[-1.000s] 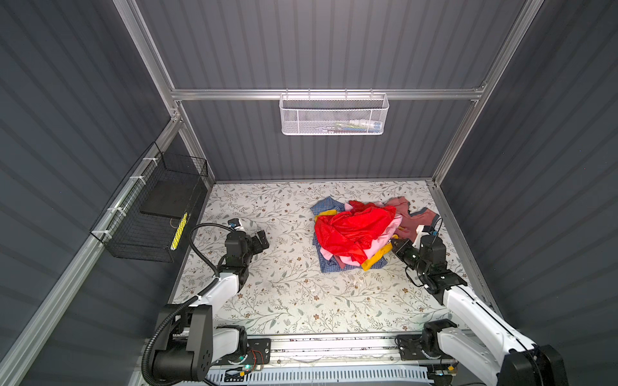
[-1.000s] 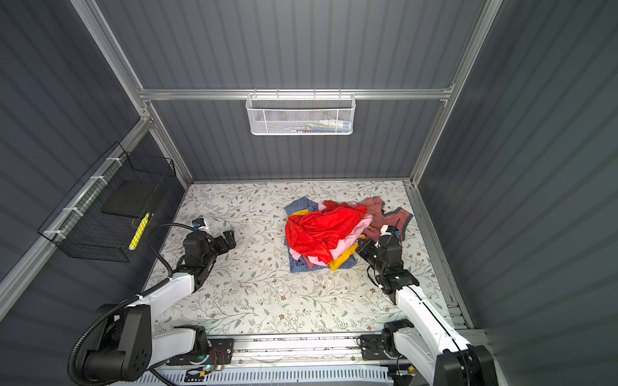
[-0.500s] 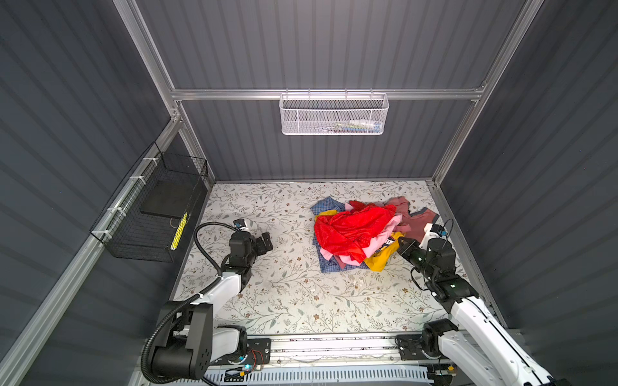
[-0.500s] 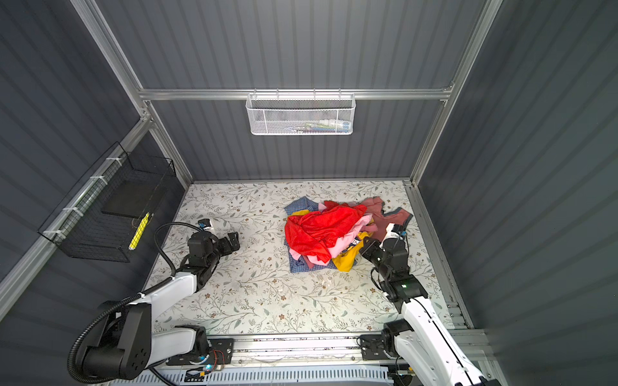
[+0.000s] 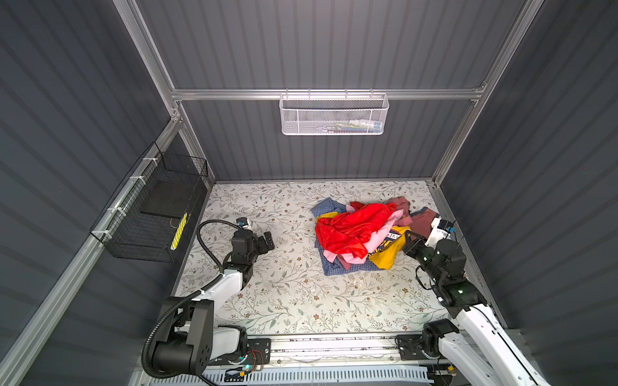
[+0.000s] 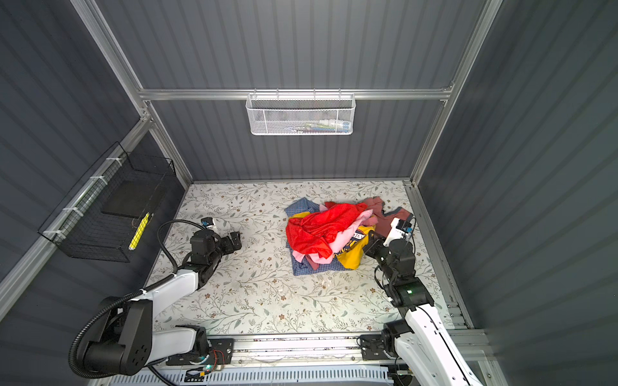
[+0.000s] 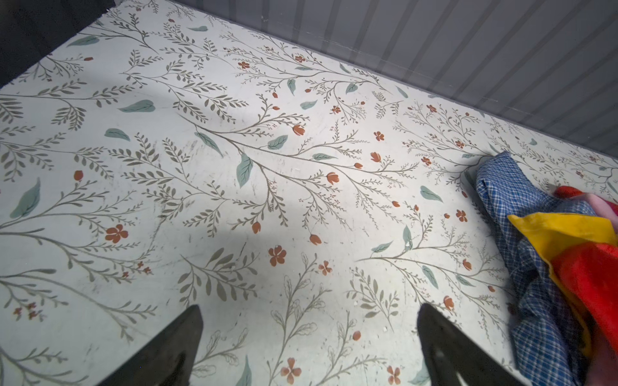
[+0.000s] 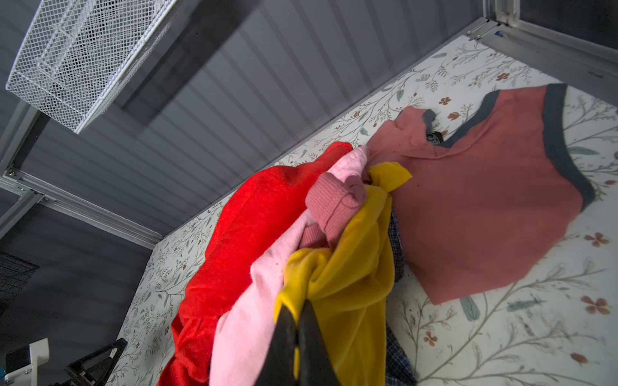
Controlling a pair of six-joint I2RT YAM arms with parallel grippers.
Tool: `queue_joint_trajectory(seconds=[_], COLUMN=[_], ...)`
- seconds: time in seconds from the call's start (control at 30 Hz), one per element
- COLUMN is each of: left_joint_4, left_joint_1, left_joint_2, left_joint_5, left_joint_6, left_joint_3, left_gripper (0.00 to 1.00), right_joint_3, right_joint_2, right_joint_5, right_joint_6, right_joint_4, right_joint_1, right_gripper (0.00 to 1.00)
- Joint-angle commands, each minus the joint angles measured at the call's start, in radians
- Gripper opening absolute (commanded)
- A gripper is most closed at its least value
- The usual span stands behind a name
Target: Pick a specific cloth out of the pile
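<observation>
Right of centre in a top view, the right gripper (image 5: 408,245) pinches the yellow cloth (image 5: 384,255), partly out from under the pile (image 5: 347,230); pulling it clear is left. The left gripper (image 5: 267,241) hangs spread, empty.

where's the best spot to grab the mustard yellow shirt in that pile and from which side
Take the mustard-yellow soft printed shirt by the bunched fold spilling out at the right edge of the pile, coming in low from the right. That part lies clear of the shiny red cloth and light pink garment covering the rest. The right hand is shut on that fold.
</observation>
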Motion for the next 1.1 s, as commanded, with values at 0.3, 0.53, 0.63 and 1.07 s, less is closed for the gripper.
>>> queue_joint_trajectory(seconds=[0.3, 0.53, 0.63, 1.07], left_joint_4=[-0.091, -0.116, -0.109, -0.104], left_joint_1=[-0.025, -0.042, -0.048, -0.066], left_joint_2=[0.022, 0.041, 0.053, 0.086], left_joint_5=[-0.039, -0.023, -0.016, -0.002], left_joint_6=[0.008, 0.021, 0.020, 0.034], left_joint_3=[0.062, 0.088, 0.095, 0.104], left_gripper=[1.00, 1.00, 1.00, 1.00], right_joint_3=[0.036, 0.141, 0.199, 0.380], right_joint_2=[-0.030, 0.042, 0.103, 0.389], right_joint_5=[0.012, -0.051, -0.096, -0.193], right_joint_6=[-0.130, -0.219, -0.238, -0.336], right_joint_4=[0.217, 0.185, 0.151, 0.029], right_joint_1=[0.031, 0.041, 0.047, 0.163], right_gripper=[0.00, 0.00, 0.00, 0.00])
